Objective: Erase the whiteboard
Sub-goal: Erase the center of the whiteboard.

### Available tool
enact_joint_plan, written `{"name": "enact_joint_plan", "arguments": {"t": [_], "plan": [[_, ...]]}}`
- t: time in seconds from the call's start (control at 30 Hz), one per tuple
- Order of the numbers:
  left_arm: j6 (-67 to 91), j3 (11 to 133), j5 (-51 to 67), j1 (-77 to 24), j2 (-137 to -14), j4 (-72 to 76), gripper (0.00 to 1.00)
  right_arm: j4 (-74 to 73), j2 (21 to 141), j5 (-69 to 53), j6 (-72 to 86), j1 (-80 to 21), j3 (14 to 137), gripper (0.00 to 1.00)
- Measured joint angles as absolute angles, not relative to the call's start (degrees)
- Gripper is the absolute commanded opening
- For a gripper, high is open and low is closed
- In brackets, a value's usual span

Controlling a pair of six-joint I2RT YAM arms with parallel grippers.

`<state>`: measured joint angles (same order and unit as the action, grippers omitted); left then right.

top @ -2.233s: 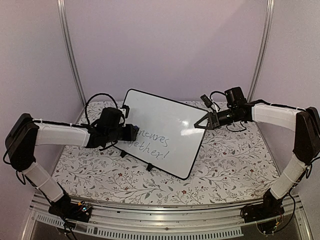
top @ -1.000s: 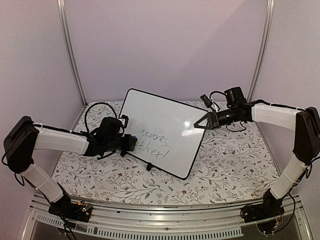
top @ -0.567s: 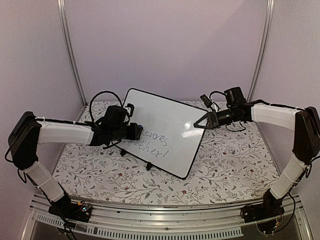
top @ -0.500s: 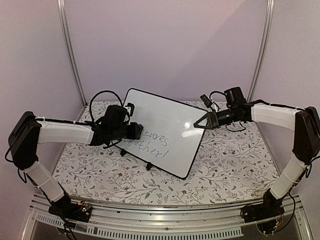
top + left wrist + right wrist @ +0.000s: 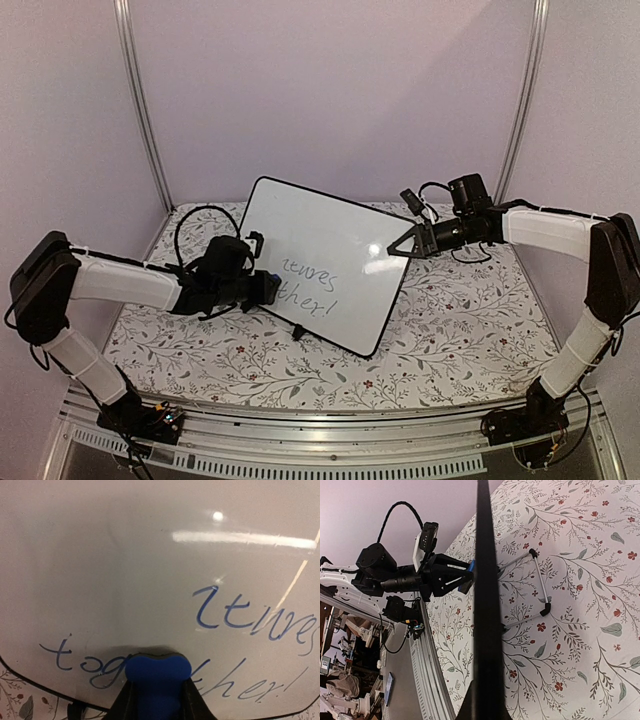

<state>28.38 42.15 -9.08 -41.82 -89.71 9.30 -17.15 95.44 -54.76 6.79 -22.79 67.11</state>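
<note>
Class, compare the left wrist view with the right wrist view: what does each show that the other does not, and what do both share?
Left wrist only: the face of the whiteboard and the blue writing on it. Right wrist only: the board edge-on, its wire stand behind it, and the left gripper seen from outside. Both: the whiteboard, the blue eraser against it, and the floral cloth.

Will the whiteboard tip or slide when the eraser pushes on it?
Probably stiff: the whiteboard shows a straight framed edge. Likely tippy alone, propped on a thin wire stand; the right jaws pinching its edge should brace it. Glossy face, so the eraser should glide.
</note>
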Motion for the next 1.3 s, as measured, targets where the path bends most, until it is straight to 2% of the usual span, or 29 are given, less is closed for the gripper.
{"name": "enact_joint_plan", "arguments": {"t": [0.47, 0.97, 1.3], "plan": [[26.1, 52.1, -9.4, -40.3, -92.6, 6.8, 0.0, -17.1, 95.5, -54.7, 6.9, -22.8, 67.1, 0.0], [28.0, 43.7, -10.1, -44.1, -90.8, 10.3, 0.0, -17.0, 95.5, -54.7, 6.9, -22.9, 67.1, 0.0], [26.5, 48.9, -11.4, -44.2, -92.5, 6.0, 0.0, -17.0, 95.5, -54.5, 7.3, -22.9, 67.1, 0.0]]}}
